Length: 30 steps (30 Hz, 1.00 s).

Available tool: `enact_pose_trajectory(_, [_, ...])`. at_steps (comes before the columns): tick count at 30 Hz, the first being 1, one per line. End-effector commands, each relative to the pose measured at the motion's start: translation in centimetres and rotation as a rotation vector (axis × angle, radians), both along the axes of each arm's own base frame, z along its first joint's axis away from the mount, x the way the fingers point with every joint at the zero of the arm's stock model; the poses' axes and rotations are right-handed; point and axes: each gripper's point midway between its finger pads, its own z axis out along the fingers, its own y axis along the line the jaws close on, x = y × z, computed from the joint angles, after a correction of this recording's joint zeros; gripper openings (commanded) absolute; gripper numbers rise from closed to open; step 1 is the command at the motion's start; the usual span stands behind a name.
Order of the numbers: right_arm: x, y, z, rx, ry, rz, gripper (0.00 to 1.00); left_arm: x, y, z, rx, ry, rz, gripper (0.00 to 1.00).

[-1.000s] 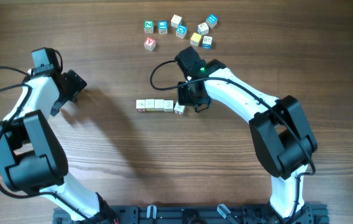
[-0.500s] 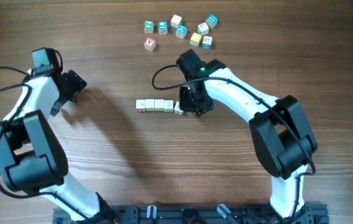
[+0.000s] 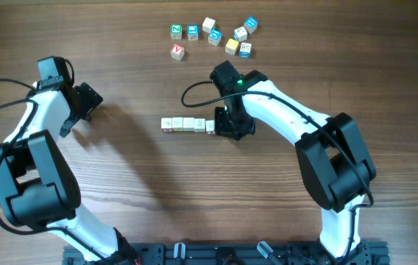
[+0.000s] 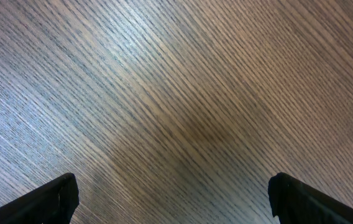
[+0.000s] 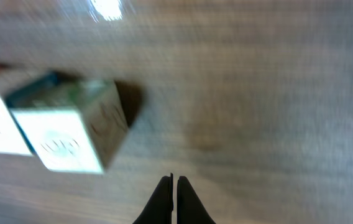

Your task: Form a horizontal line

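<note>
Two arms work over the wooden table (image 3: 356,51). The left gripper (image 4: 173,190), well off to the left, has its fingers spread wide, while the right gripper (image 5: 174,186) has its fingertips pressed together on nothing, just beside the row's right end. The horizontal line (image 3: 188,124) lies mid-table, cream cubes edge to edge with the long axis running left to right, and the loose coloured cubes (image 3: 213,33) cluster far off, well apart from it.

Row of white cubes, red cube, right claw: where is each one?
Row (image 3: 188,125): overhead view, its middle.
Red cube (image 3: 177,51): overhead view, top face.
Right claw (image 5: 174,186): right wrist view, between its closed fingertips.
</note>
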Motion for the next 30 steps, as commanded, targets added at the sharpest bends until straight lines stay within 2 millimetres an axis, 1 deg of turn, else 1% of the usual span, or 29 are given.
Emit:
enact_pose_trajectory(1, [-2.0, 0.6, -0.1, 0.001, 0.067, 0.018, 0.05, -0.2, -0.1, -0.4, -0.006, 0.008, 0.007, 1.00])
enact_pose_trajectory(4, [-2.8, 1.9, -0.2, 0.005, 0.056, 0.060, 0.05, -0.2, -0.1, -0.4, -0.006, 0.008, 0.007, 1.00])
enact_pose_trajectory(8, [-2.8, 2.6, -0.3, -0.006, 0.022, 0.083, 0.06, -0.2, -0.1, -0.4, -0.006, 0.008, 0.007, 1.00])
enact_pose_trajectory(26, [-2.5, 2.9, -0.3, 0.005, 0.007, 0.085, 0.05, -0.2, -0.1, -0.4, -0.006, 0.008, 0.007, 1.00])
enact_pose_trajectory(30, [-2.3, 2.6, -0.4, -0.039, -0.025, 0.098, 0.04, -0.2, -0.1, -0.4, -0.006, 0.008, 0.007, 1.00])
